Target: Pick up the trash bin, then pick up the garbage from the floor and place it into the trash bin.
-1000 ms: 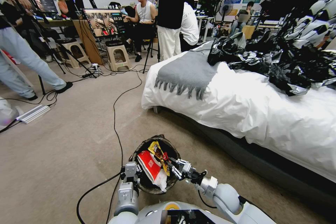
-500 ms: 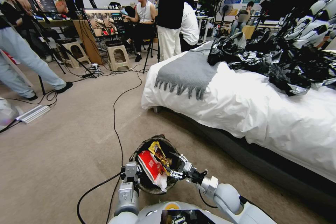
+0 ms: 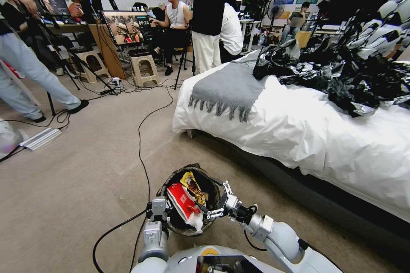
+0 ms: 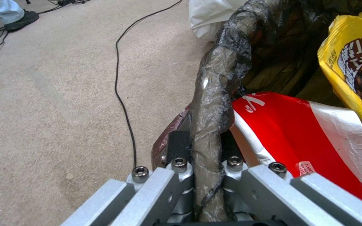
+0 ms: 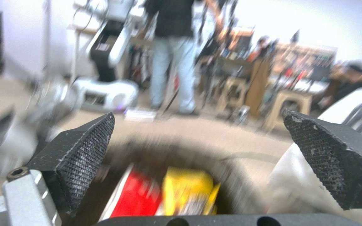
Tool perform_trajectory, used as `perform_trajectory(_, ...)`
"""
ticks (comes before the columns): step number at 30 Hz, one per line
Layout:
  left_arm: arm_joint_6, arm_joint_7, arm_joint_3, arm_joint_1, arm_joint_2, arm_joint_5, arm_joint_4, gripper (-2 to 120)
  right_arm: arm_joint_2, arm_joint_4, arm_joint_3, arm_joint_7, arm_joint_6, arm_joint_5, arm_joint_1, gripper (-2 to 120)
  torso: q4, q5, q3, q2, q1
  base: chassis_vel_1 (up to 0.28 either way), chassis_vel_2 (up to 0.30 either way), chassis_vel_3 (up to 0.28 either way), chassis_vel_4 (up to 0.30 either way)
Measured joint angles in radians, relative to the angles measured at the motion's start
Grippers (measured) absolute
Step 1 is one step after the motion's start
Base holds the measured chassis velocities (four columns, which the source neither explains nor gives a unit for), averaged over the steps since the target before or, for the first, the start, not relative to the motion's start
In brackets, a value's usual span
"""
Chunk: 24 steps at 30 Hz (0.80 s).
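Lower centre of the head view: the left gripper (image 3: 159,212) is clenched on the liner-wrapped rim of the trash bin (image 3: 173,225). The bin holds red and yellow garbage (image 3: 184,201). The right gripper (image 3: 216,198) is spread wide, empty, at the bin's right rim.

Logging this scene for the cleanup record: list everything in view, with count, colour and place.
trash bin: one, black liner, floor before the robot.
garbage: red-white and yellow wrappers, inside the bin.
bed: one, white, right.
blanket: one, grey, on the bed's end.
plastic sheeting: black heap, on the bed.
cable: black, across the floor.
stools: two, beige, far left.
left hand: shut on the bin's rim.
right hand: open, over the bin.
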Motion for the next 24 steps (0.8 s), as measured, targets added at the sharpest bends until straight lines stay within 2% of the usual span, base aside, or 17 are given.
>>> perform_trajectory(11, 0.001, 0.0, -0.003, 0.009, 0.001, 0.0, -0.011, 0, 0.073, 0.032, 0.064, 0.062, 0.039, -0.04, -0.027, 100, 0.0, 0.0, 0.0, 0.0, 0.0, 0.0, 0.0, 0.0, 0.0)
perform_trajectory(13, 0.001, -0.001, -0.005, 0.009, 0.001, 0.0, -0.01, 0, 0.114, 0.042, 0.084, 0.123, 0.044, -0.084, -0.042, 100, 0.0001, 0.0002, 0.0, 0.0, 0.0, 0.0, 0.0, 0.0, 0.0)
perform_trajectory(14, 0.0, 0.0, -0.005, 0.008, 0.001, -0.001, -0.009, 0, 0.152, 0.046, 0.107, 0.189, 0.037, -0.128, -0.06, 100, 0.0001, 0.0, 0.0, 0.0, 0.0, 0.0, 0.0, 0.0, 0.0)
perform_trajectory(15, 0.0, 0.0, -0.005, 0.008, 0.001, -0.001, -0.009, 0, 0.152, 0.046, 0.107, 0.189, 0.037, -0.128, -0.06, 100, 0.0001, 0.0, 0.0, 0.0, 0.0, 0.0, 0.0, 0.0, 0.0)
perform_trajectory(18, -0.001, -0.001, -0.003, 0.008, 0.0, -0.012, -0.009, 0, 0.239, 0.025, 0.167, 0.317, 0.026, -0.181, -0.1, 100, -0.0003, 0.0001, 0.0, 0.0, 0.0, 0.0, 0.0, 0.0, 0.0)
perform_trajectory(24, -0.001, -0.001, 0.0, 0.01, 0.004, -0.017, -0.021, 0, 0.299, -0.028, 0.231, 0.357, 0.062, -0.184, -0.138, 100, -0.0002, 0.0001, 0.0, 0.0, 0.0, 0.0, 0.0, 0.0, 0.0)
